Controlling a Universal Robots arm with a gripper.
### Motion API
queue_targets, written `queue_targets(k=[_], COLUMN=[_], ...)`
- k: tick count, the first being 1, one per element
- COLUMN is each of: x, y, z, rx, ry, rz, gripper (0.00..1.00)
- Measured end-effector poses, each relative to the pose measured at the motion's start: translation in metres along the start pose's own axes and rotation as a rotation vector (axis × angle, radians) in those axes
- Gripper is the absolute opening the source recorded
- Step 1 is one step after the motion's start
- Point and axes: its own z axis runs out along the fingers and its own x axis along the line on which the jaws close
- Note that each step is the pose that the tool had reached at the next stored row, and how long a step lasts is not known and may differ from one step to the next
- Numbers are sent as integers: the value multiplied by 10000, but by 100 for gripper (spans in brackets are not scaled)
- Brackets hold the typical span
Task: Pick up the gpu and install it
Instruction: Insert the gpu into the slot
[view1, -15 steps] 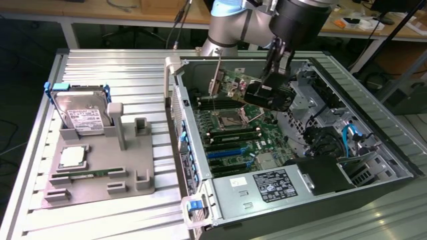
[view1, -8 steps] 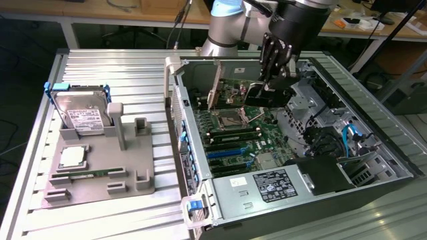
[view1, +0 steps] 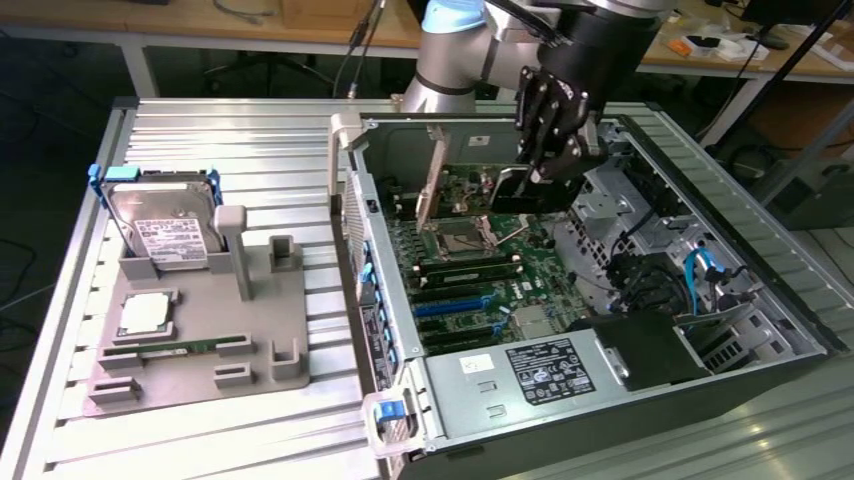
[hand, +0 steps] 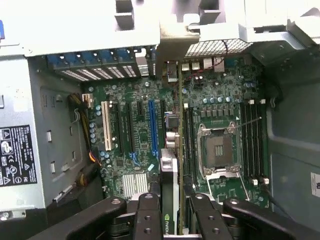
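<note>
**Exterior view**
- Gripper (view1: 550, 165): black, jointed, reaching down into the open case (view1: 747, 300) from above. Fingers are clenched on the gpu.
- Gpu (view1: 514, 192): thin, flat black card, held on edge over the board (view1: 494, 285). Its long axis is roughly level and runs from the fingers toward the exterior view's left. It ends in the bracket (view1: 430, 185), a long beige metal strip standing tall near the case's rear wall.
- Tray (view1: 267, 375): grey moulded plastic, on the ribbed table outside the case and well apart from the gripper. It carries the drive (view1: 160, 225), silver with a white label and blue frame.

**Wrist view**
- Gripper (hand: 175, 220): matt black fingers (hand: 149, 215) sit one on each face of the card and grasp it at the end away from the bracket.
- Gpu (hand: 170, 175): seen edge-on as a narrow line running straight out from the fingers to the bracket (hand: 172, 42). The bracket lies by the perforated rear grille.
- Board (hand: 130, 150): green and densely populated. The card's edge lies between the blue slot (hand: 151, 125) and the socket (hand: 219, 150), a square metal-framed recess, and parallel to both.
- Seating: the card's lower edge touches no slot.
</note>
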Motion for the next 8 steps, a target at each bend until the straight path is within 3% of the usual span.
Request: queue_targets(k=[8], x=[-1], y=[0], z=[10], rx=[-5], ry=[34], rz=[-1518], gripper=[27])
